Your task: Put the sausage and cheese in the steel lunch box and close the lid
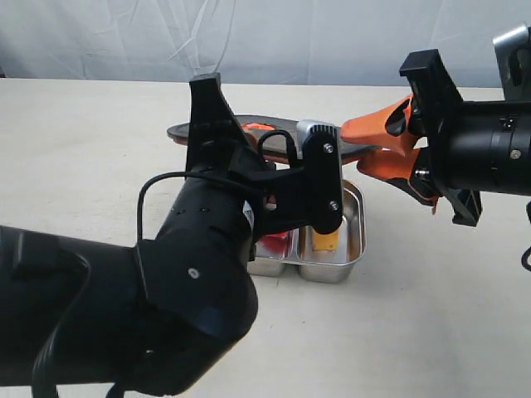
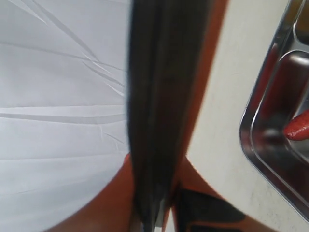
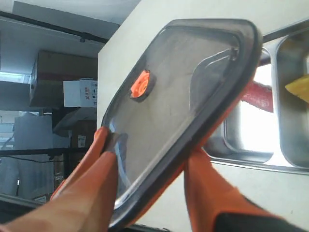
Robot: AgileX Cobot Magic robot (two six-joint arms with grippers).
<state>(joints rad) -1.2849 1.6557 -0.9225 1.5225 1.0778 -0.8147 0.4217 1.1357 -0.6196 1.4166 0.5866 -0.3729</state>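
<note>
The dark translucent lid with its orange valve hangs roughly level over the far side of the steel lunch box. My left gripper is shut on one edge of the lid, which shows edge-on there. My right gripper straddles the opposite edge, its orange fingers standing apart above and below the lid. The red sausage lies in the box's left compartment and the yellow cheese in the right one. Both also show under the lid: the sausage and the cheese.
My left arm's black bulk fills the near left of the exterior view and hides part of the box. The pale table runs around the box. A white backdrop closes the far side.
</note>
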